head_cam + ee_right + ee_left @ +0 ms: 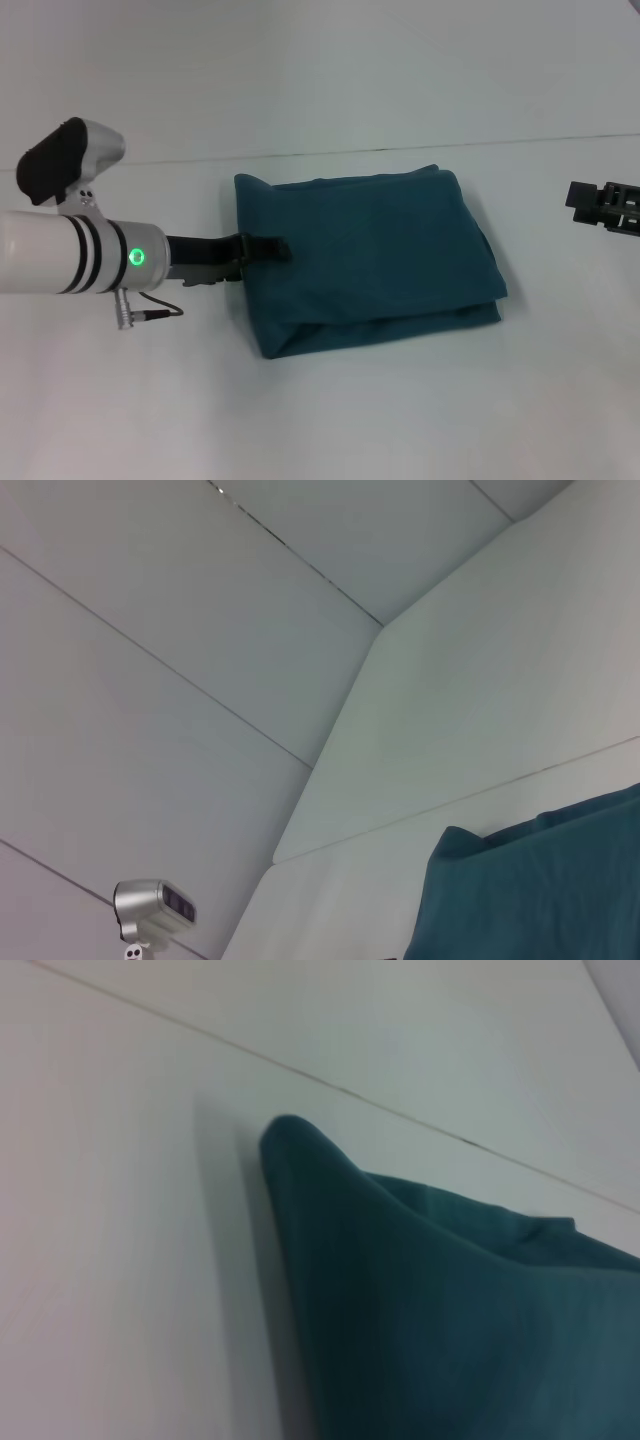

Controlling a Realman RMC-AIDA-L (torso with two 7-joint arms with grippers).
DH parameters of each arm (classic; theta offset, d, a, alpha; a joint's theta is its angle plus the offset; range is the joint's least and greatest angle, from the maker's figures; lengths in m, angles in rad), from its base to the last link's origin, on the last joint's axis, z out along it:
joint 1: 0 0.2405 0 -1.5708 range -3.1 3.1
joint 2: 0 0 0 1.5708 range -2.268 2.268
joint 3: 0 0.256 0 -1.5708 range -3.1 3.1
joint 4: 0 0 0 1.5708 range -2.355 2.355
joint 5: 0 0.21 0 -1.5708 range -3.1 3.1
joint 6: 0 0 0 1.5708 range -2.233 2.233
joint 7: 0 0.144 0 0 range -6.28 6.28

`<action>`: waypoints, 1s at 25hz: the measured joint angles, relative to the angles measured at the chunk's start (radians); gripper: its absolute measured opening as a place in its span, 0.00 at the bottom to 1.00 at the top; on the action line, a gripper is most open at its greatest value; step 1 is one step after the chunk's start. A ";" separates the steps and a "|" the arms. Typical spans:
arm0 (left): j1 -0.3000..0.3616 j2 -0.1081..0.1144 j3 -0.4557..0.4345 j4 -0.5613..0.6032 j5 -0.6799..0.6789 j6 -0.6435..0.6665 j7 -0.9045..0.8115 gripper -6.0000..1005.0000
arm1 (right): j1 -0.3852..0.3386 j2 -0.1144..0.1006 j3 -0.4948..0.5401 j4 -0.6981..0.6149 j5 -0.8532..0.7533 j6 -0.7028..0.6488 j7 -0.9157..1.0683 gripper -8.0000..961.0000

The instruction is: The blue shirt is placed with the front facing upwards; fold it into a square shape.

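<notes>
White table [400, 420] bears folded blue shirt [370, 255]; left hand [272, 250] pinches its edge; right hand [605, 205] cropped, state unclear.

Matt cloth blue shirt [380, 250], smooth white table [330, 420]

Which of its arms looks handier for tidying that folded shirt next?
Probably the left. The left gripper lies at the blue shirt's left edge, while the right gripper sits off to the side, clear of the cloth.

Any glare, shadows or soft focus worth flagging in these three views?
Head view: even light, no glare, blue shirt sharp, left gripper at its edge, right gripper cropped. Left wrist view: shirt soft, faint shadow on table. Right wrist view: evenly lit.
</notes>
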 joint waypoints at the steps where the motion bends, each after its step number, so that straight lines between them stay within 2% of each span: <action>1: -0.004 -0.003 0.000 -0.002 0.000 0.001 0.000 0.80 | 0.000 0.000 0.000 0.000 0.000 0.000 0.000 0.73; 9: -0.058 -0.018 0.025 -0.049 0.020 -0.004 -0.008 0.78 | 0.000 0.004 0.002 0.005 0.000 0.009 -0.003 0.73; 15: -0.068 -0.024 0.035 -0.021 0.038 0.007 -0.020 0.76 | 0.004 -0.003 0.018 0.039 0.000 0.018 -0.024 0.73; 21: -0.069 -0.032 0.041 -0.021 0.038 0.005 -0.021 0.56 | 0.004 -0.003 0.025 0.040 0.000 0.014 -0.026 0.73; 25: -0.071 -0.035 0.042 -0.020 0.038 0.004 -0.022 0.47 | 0.004 -0.003 0.026 0.040 0.000 0.014 -0.026 0.73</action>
